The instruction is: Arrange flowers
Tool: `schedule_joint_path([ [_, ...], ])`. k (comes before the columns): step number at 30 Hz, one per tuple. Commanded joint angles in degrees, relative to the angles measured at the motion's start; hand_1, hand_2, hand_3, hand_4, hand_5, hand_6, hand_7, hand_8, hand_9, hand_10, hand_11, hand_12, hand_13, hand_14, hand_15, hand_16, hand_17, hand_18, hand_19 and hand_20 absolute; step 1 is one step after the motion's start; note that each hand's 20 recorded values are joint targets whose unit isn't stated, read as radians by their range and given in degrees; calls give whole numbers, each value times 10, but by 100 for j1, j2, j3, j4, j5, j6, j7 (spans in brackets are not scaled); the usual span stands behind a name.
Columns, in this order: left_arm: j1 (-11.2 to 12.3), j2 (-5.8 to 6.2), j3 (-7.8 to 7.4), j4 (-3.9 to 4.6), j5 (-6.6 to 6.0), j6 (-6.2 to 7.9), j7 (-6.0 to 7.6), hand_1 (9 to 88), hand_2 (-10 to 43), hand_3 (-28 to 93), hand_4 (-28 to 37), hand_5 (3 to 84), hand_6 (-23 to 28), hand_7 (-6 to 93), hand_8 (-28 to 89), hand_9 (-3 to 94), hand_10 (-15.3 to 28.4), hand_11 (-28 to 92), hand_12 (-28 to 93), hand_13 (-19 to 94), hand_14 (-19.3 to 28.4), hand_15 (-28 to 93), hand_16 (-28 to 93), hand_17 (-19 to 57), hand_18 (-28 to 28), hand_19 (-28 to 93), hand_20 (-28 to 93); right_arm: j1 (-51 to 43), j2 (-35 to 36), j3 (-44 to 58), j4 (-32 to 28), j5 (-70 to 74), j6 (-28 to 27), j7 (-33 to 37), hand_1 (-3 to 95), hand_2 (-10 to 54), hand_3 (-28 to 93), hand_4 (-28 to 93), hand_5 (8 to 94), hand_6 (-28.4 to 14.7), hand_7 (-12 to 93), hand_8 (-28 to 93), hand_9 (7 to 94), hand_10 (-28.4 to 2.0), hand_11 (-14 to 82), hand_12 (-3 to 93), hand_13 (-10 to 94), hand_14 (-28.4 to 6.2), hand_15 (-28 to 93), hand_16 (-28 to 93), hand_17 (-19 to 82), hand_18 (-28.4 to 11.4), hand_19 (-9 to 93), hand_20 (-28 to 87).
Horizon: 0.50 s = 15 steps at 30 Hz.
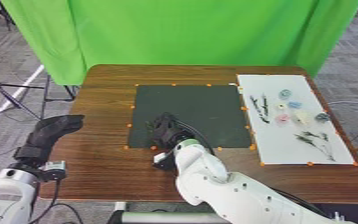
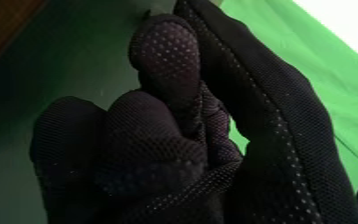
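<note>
Arranging looks barely begun, blooms on the white sheet

We judge the work to be at its outset; the small blooms — a green one (image 1: 285,94), a blue one (image 1: 294,105), a pink one (image 1: 282,118) and their neighbours — lie loose on the white sheet (image 1: 291,157), at the robot's right; the thin dark stems (image 1: 264,109) and the branching sprig (image 1: 315,143) lie there too. Choosing, lifting and grouping them seems to be all that is left; we see no finished arrangement.

Our right hand (image 1: 165,131) is over the dark mat (image 1: 211,102), its fingers bent and bunched close, with a bit of green sprig showing at their tips; our left hand (image 1: 53,127) is beyond the mat's left side, fingers loosely extended and together. As for brands, labels or writing — we can make out none.
</note>
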Motion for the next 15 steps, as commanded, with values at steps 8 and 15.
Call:
schedule_joint_path([
  [8,22,-41,-29,7,48,-116,-30,217,-15,668,-283,500,46,132,-43,468,165,181,128,350,192,189,-4,53,127,106,154,19,-7,68,-74,102,-114,-15,595,-95,442,67,595,-80,601,106,849,-136,463,291,937,3,596,300,750,-43,885,443],
  [15,3,-42,-17,20,50,-142,-40,221,-24,668,-283,499,46,132,-42,467,165,179,128,349,193,189,-3,53,127,104,154,11,-18,164,-72,162,-83,-65,591,-95,427,65,593,-81,594,109,842,-142,468,275,937,0,590,307,746,-45,882,445],
])
